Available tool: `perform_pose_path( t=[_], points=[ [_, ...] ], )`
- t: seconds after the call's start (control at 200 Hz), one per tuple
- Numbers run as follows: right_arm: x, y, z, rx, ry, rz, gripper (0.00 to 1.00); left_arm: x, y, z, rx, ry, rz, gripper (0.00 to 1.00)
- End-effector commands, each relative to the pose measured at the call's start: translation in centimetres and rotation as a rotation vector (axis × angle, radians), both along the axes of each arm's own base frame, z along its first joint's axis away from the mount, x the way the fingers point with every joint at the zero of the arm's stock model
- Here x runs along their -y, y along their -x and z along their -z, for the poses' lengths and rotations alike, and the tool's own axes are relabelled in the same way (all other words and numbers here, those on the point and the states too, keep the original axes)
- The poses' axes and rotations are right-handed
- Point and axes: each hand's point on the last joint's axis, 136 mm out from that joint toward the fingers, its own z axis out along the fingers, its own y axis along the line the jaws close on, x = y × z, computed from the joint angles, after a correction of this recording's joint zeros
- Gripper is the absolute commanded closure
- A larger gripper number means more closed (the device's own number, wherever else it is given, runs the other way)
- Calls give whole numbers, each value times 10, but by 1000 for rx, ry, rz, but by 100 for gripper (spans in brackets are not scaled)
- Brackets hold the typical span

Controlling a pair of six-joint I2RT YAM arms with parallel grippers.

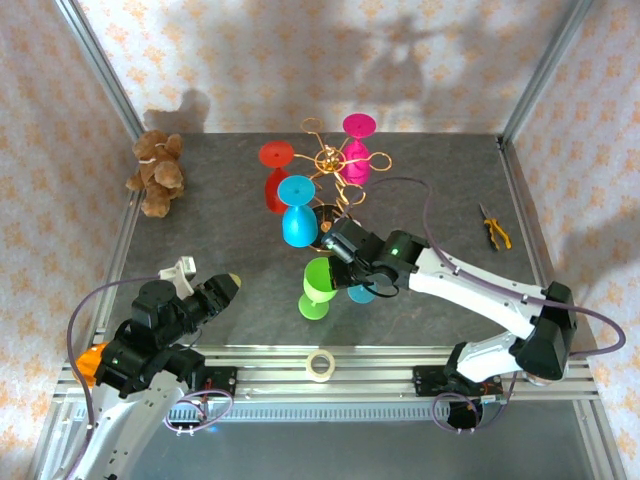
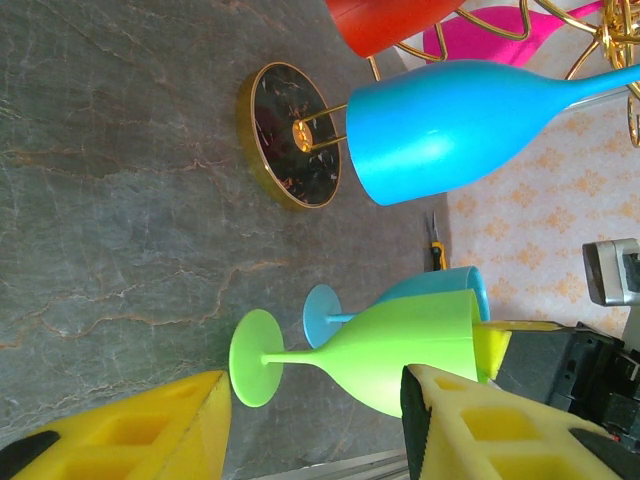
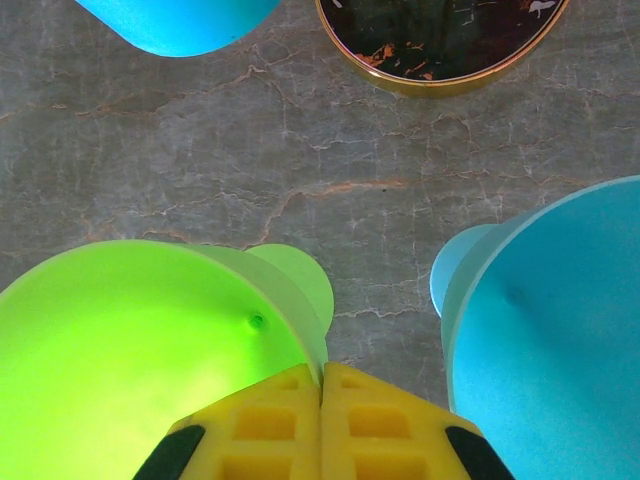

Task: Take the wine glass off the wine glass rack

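The gold wine glass rack (image 1: 335, 165) stands on its round black base (image 2: 290, 135) at mid-table. A blue glass (image 1: 297, 218), a red one (image 1: 277, 175) and a pink one (image 1: 355, 150) hang upside down from it. In front of the rack a green wine glass (image 1: 320, 282) stands upright, and my right gripper (image 3: 322, 375) is shut on its rim (image 3: 300, 320). Whether its foot (image 2: 255, 357) touches the table I cannot tell. A light blue glass (image 3: 550, 330) stands right beside it. My left gripper (image 2: 312, 420) is open at the front left, apart from the glasses.
A teddy bear (image 1: 157, 172) sits at the back left. Yellow-handled pliers (image 1: 494, 228) lie at the right. A tape roll (image 1: 320, 365) rests on the front rail. Metal frame posts mark the table's back corners.
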Motion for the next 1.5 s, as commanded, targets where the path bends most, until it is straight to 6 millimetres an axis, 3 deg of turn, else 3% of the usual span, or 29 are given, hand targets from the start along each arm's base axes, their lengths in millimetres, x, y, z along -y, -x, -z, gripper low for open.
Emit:
perform_pose_path(
  t=[0.0,1.196,1.492],
  points=[
    [5,-5,-3,33,45,6,100,-4,0,-2,10,-25,-11,53],
    [4,-12,8,39,103,2,100,-5,-3,-3,25,-24,-26,53],
    [0,-13,7,35,101,-7,94,-6,-3,-2,24,-26,-27,53]
  ],
)
